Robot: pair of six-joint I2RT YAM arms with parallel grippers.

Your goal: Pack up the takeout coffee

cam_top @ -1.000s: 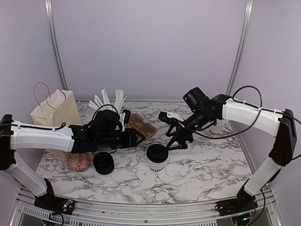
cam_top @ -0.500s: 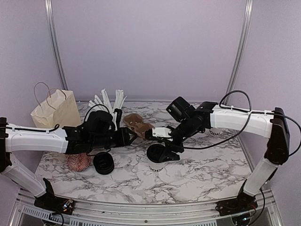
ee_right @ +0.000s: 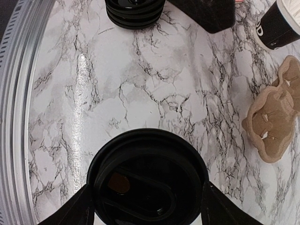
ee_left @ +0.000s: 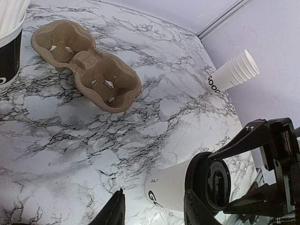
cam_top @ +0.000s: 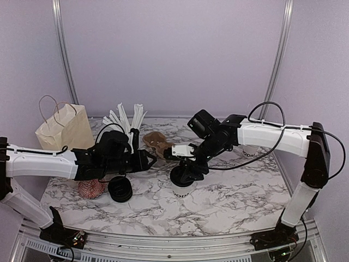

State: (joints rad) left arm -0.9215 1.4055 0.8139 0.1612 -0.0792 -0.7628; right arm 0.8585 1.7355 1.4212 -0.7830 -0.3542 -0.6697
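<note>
A takeout coffee cup, white with a black lid, stands on the marble table in front of centre. My right gripper is down over it, open, with one finger close beside the lid's rim on each side. My left gripper is open and empty, low over the table just left of the cup. In the left wrist view the cup shows at the lower right. A brown two-hole cardboard carrier lies behind the cup.
A paper bag stands at the back left. A black cup of white sticks is beside it. A stack of black lids and a red-patterned bowl lie under the left arm. A stack of white cups stands at the right.
My right gripper has moved left and down from beside the cup until it straddles the lid. My left gripper has drawn back a little to the left.
</note>
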